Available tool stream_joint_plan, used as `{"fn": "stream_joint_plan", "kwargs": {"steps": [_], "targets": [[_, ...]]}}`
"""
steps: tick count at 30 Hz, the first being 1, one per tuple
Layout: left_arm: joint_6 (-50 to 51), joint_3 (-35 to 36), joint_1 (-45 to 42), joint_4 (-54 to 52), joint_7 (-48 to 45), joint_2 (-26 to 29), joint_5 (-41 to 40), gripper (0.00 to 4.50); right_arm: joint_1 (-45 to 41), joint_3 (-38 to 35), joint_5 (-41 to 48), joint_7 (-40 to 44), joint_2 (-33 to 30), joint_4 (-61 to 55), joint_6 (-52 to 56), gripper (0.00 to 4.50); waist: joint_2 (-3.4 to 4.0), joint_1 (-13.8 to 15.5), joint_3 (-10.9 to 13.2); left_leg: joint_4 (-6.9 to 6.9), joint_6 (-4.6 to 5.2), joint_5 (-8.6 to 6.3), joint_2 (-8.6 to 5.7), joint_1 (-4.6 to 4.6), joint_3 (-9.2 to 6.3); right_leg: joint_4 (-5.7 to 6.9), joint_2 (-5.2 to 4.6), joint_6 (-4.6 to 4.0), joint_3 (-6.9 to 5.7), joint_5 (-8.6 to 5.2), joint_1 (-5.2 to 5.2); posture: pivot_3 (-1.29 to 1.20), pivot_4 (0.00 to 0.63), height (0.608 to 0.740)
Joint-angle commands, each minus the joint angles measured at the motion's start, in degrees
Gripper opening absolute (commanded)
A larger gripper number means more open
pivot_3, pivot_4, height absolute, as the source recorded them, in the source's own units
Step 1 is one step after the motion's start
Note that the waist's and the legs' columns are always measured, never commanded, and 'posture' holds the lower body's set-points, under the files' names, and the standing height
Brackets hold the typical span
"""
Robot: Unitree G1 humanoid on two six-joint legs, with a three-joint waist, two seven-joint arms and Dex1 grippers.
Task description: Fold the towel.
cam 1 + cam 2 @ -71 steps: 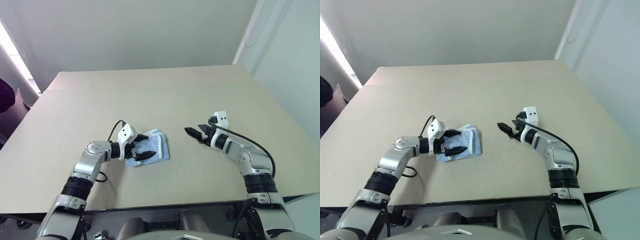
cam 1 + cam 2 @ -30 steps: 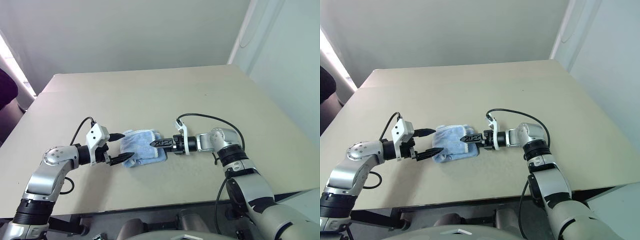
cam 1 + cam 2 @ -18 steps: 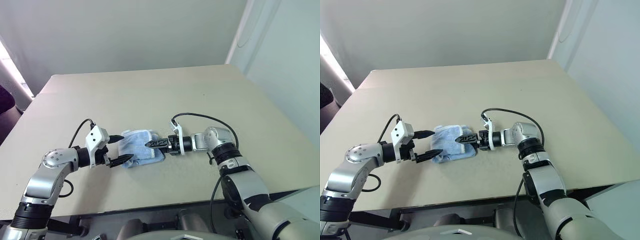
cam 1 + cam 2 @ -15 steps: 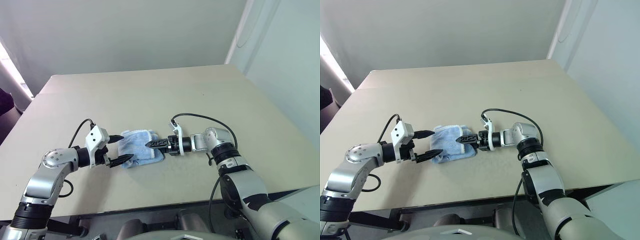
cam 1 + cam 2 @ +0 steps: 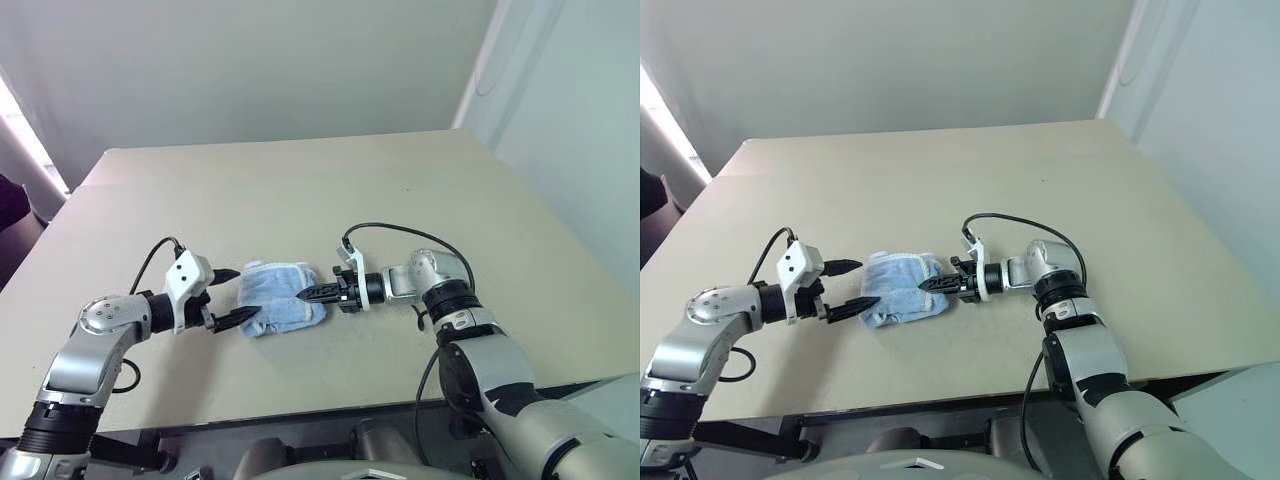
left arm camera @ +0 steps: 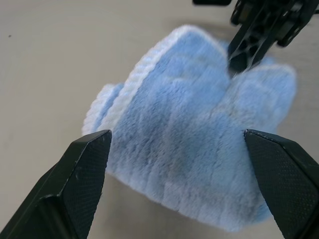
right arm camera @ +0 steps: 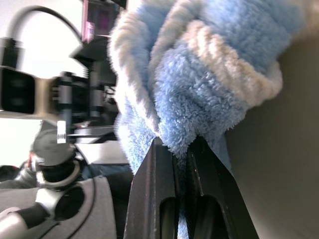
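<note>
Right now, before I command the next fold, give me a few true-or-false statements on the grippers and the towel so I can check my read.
1. The right gripper is shut on the towel. True.
2. The left gripper is clamped on the towel. False: its fingers stand open, just beside the towel's edge.
3. The towel lies spread flat in one layer. False: it sits bunched, with folded layers.
4. The towel rests on the table between both grippers. True.

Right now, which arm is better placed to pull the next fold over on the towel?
The right. Its gripper is shut on the towel, pinching its near-side edge. The left gripper is open beside the towel's other side, gripping nothing, so it would first need to close in.
</note>
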Motion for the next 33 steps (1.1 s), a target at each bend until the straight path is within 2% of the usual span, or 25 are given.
{"fn": "stream_joint_plan", "kwargs": {"steps": [1,5,11,17,22,25,30,33], "targets": [[0.02,3.76,-1.48,0.51,0.63,0.92,-1.61,4.50,-3.37,-6.24,4.29,-1.66,-0.19,-4.73,0.97,0.02,0.00,0.04,0.00,0.00,0.00,0.00,0.00,-0.10,-0.01,-0.01,-0.02,0.01,0.00,0.01,-0.08,0.00,0.000,0.740],[-0.84,6.10,-2.23,3.35,1.43,2.33,-0.76,4.50,-7.62,-14.50,7.56,-6.33,1.08,-4.67,-1.97,0.02,0.00,-0.01,0.00,0.04,-0.01,0.01,-0.01,-0.56,-0.02,0.01,-0.07,0.00,-0.02,0.03,-0.52,0.00,0.000,0.740],[-2.83,8.59,-1.21,6.09,1.74,5.17,0.32,4.50,-15.10,-21.34,5.81,-12.26,0.82,9.31,-18.20,0.02,0.00,-0.09,0.00,-0.07,-0.02,0.00,-0.01,-0.68,-0.02,0.15,-0.08,-0.06,0.00,0.04,-0.76,0.00,0.000,0.740],[-2.84,11.30,3.12,3.19,3.01,5.38,-0.25,4.50,-15.61,-19.24,-1.85,-19.21,-0.01,23.17,-32.46,0.02,0.02,-0.20,0.01,-0.11,-0.04,-0.01,-0.05,-0.76,0.00,0.02,-0.24,-0.06,0.02,0.04,-0.76,0.00,0.000,0.740],[-2.25,12.72,5.57,0.90,4.08,5.15,-0.91,4.50,-13.14,-19.53,-3.97,-20.49,-0.36,26.44,-35.09,0.02,0.04,-0.13,0.02,-0.17,-0.05,0.00,-0.05,-0.80,-0.01,-0.03,-0.29,-0.07,0.01,0.04,-0.78,0.00,0.000,0.740],[-2.13,13.21,6.27,0.74,4.39,5.26,-1.06,4.50,-12.35,-18.72,-4.76,-18.00,-0.62,25.70,-33.37,0.02,0.04,-0.14,0.03,-0.17,-0.06,0.00,-0.05,-0.78,-0.01,-0.02,-0.31,-0.09,0.01,0.05,-0.77,0.00,0.000,0.740],[-1.91,12.76,5.79,1.27,4.63,4.94,-0.97,4.50,-12.37,-18.55,-5.15,-16.91,-1.73,24.72,-31.43,1.49,0.06,-0.15,0.03,-0.17,-0.06,0.00,-0.05,-0.75,-0.02,0.02,-0.29,-0.10,0.00,0.06,-0.77,0.00,0.000,0.740],[-2.03,11.90,5.05,2.03,4.44,4.83,-0.64,4.50,-12.56,-18.46,-5.21,-16.52,-2.73,24.60,-30.67,2.59,0.06,-0.13,0.03,-0.17,-0.06,0.00,-0.05,-0.75,-0.02,0.00,-0.29,-0.10,0.00,0.06,-0.76,0.00,0.000,0.740]]}}
